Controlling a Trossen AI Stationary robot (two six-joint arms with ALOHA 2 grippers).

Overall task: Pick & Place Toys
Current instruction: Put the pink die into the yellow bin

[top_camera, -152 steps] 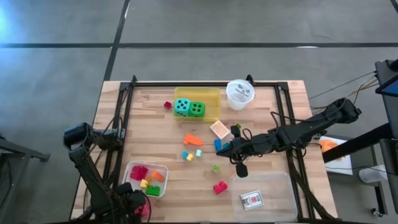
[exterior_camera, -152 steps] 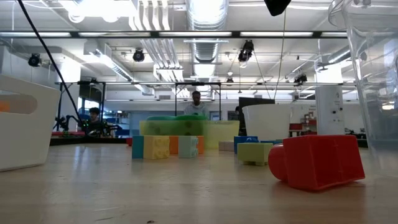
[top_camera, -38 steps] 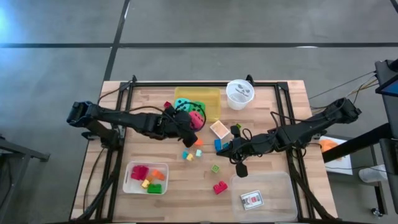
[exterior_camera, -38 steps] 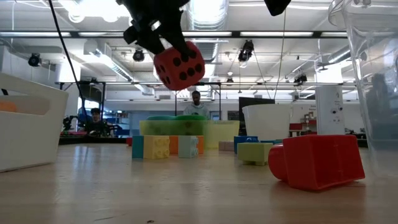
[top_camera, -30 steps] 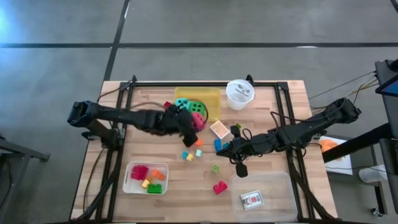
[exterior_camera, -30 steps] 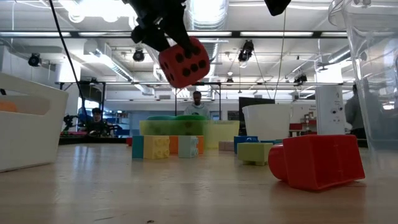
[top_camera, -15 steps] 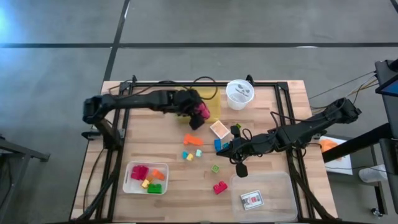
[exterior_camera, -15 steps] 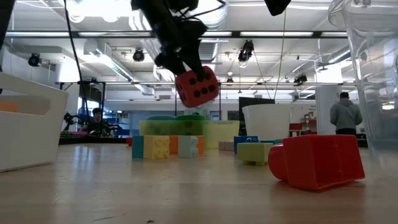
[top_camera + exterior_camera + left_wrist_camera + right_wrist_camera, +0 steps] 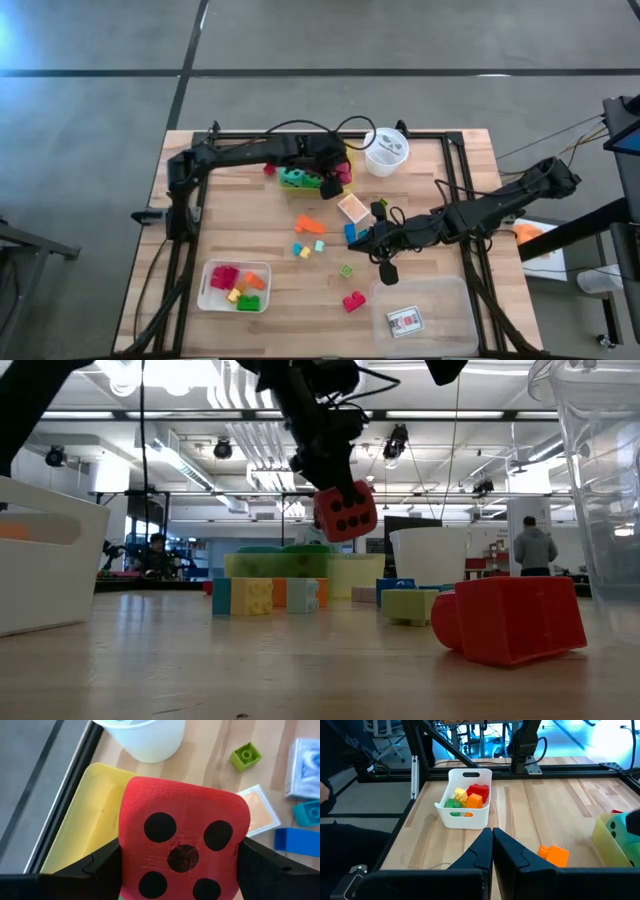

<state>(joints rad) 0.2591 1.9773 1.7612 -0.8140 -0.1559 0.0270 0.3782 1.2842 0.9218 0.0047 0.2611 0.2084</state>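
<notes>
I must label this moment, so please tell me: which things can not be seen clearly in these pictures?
- Yellow tray, high view: mostly covered by the left gripper and its red die.
- Teal die: hidden, only the green die shows.
- Playing card, high view: face too small to read.
- Clear tray, low view: cut off by the edge.

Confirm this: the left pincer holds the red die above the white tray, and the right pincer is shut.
Wrong tray. The left pincer holds the red die above the yellow tray, as the left wrist view shows. The right pincer is shut.
</notes>
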